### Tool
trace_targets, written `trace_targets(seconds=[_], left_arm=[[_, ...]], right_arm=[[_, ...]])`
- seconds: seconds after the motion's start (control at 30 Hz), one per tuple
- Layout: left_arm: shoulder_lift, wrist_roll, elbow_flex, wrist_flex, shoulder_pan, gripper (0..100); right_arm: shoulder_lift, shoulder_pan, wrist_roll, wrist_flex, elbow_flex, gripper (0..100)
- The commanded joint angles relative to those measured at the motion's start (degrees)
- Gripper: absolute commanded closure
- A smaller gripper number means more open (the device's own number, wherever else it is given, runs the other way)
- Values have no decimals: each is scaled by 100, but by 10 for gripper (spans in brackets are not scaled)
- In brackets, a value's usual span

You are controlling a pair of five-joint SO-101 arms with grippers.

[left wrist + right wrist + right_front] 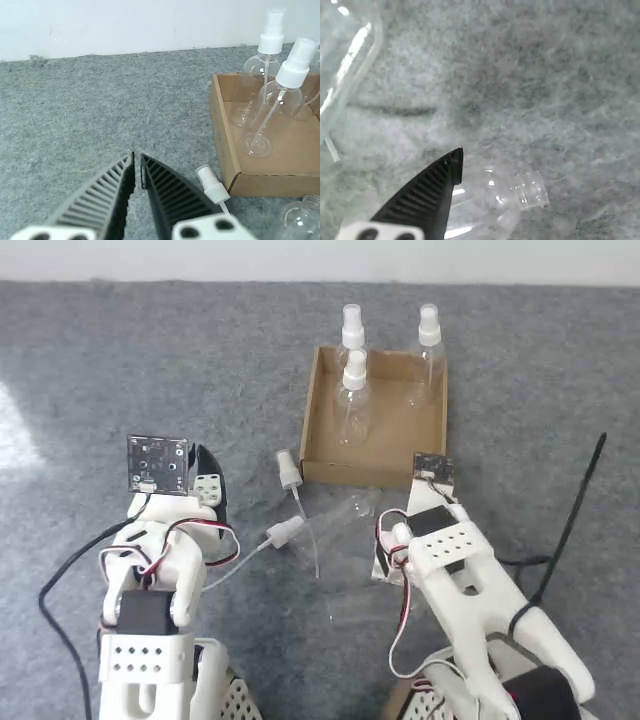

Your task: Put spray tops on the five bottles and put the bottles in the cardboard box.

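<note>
In the high view, the left pincer [207, 486] is hovering over the carpet [120, 360], well apart from the box [322, 455], which is sitting ahead of it and off to its right. Two loose tops are lying between that pincer and the right arm, one top [289, 470] nearer the box and a second top [283, 532] farther back. Three capped bottles [355, 405] are standing at the box, the nearest plainly inside it. A bare bottle [360, 506] is lying on its side between the box and the right arm.

In the left wrist view, the left pincer [137, 161] is showing just a thin slit and gripping nothing. A top [212, 186] is lying just beside it, near the box [223, 131] corner. Two capped bottles [280, 107] are standing inside, beyond it.

In the right wrist view, the right pincer [454, 165] is sitting right against the bare bottle [495, 200], which is lying on the carpet. It is fully open, and it is not holding the bottle.
</note>
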Motion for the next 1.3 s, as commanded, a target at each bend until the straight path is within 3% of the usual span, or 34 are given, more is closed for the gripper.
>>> trace_targets(seconds=[0.0, 0.2, 0.4, 0.67, 0.83, 1.0, 1.27], left_arm=[[-79, 97, -57, -141, -26, 988], [-79, 97, -57, -141, -26, 988], [-79, 97, -57, -149, -26, 988], [-79, 97, -66, -149, -35, 988], [-79, 97, -66, -149, -35, 988], [-79, 97, -66, -149, -35, 988], [-79, 97, -66, -149, -35, 988]], right_arm=[[-136, -400, -193, -119, -88, 437], [-136, -1341, -862, -585, -88, 438], [-110, -1991, -967, -673, -88, 438], [-127, -1956, -923, -822, -44, 439], [-145, -1147, -475, -760, -264, 436], [-145, -277, -413, 57, -1354, 437], [-145, -848, -149, 2457, -2813, 439]])
